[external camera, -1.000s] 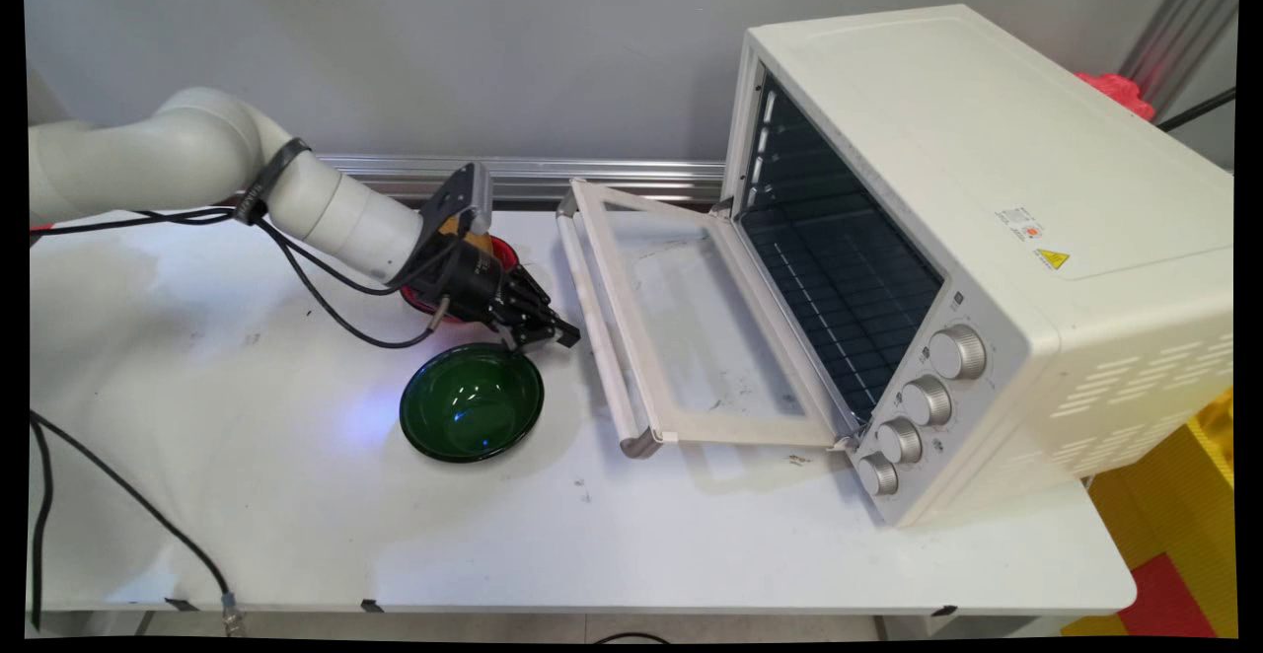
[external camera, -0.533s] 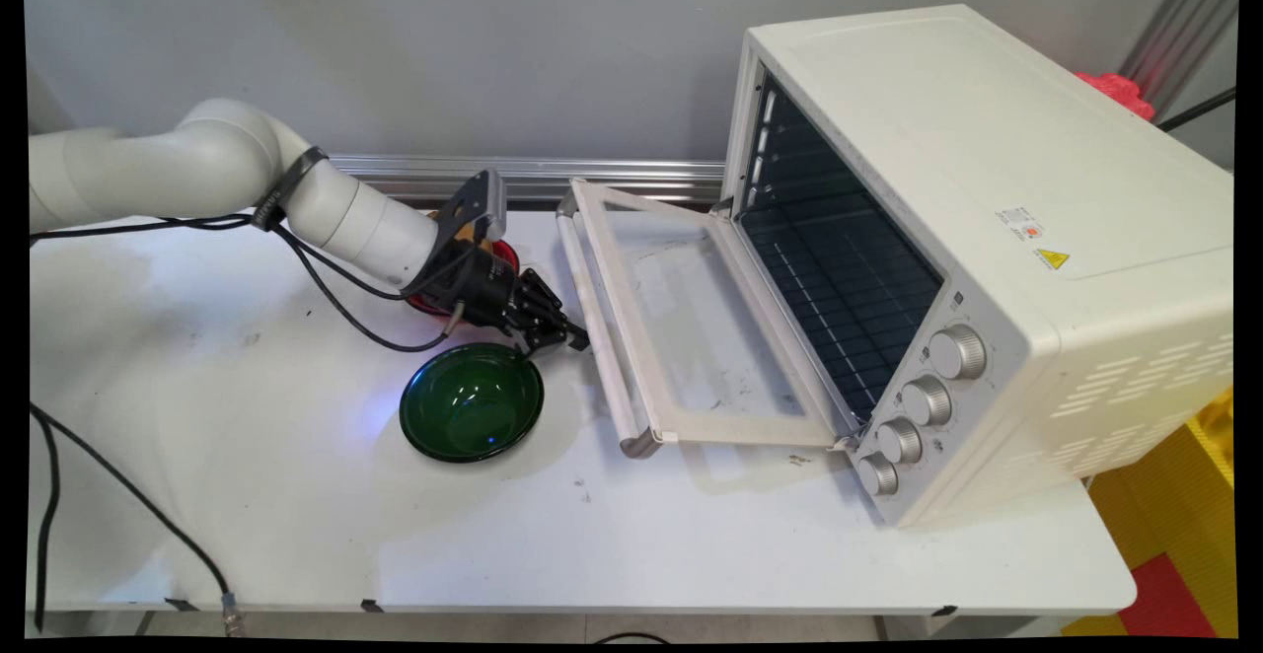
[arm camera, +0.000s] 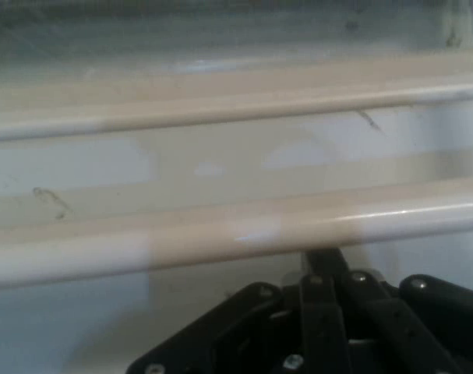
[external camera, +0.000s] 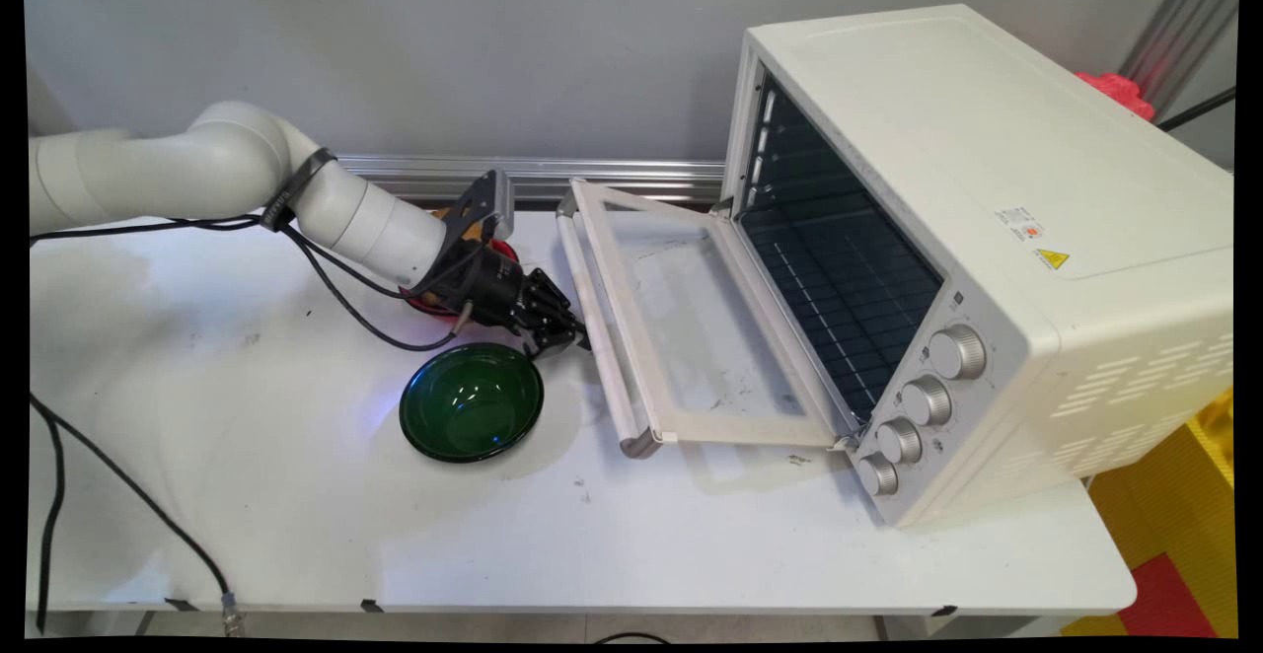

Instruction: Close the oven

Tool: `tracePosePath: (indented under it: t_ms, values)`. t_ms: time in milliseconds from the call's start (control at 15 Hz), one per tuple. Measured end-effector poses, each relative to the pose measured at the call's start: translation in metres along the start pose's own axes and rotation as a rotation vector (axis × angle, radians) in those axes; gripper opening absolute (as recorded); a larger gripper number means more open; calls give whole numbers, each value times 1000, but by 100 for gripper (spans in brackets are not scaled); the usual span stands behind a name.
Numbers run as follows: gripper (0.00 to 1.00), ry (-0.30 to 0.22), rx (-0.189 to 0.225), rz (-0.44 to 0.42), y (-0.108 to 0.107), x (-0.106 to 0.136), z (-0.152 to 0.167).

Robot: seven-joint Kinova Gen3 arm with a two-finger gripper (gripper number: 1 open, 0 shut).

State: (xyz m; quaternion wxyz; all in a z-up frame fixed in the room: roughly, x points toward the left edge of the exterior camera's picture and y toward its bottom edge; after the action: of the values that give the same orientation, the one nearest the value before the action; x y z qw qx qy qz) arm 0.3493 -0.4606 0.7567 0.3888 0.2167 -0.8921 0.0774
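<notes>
A: Two bowls are noted on the bench (external camera: 296, 495): a green bowl (external camera: 472, 401) in front, and a red bowl (external camera: 501, 253) largely hidden behind the wrist.

B: End effector (external camera: 567, 335) position?

A: It is recorded low, just past the green bowl's far rim, right beside the handle bar (external camera: 597, 332) of the oven door (external camera: 691, 337). In the hand view the bar (arm camera: 236, 230) lies directly ahead of the fingers.

B: Grip state?

A: The fingers are drawn together, clenched on nothing. The toaster oven (external camera: 987, 239) is seen with its door folded down open.
</notes>
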Motion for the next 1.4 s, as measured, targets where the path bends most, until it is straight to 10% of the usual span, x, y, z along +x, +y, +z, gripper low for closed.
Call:
tracePosePath:
  t_ms: [1400]
  values:
    - [0,127,-33,-31,4,33,-15]
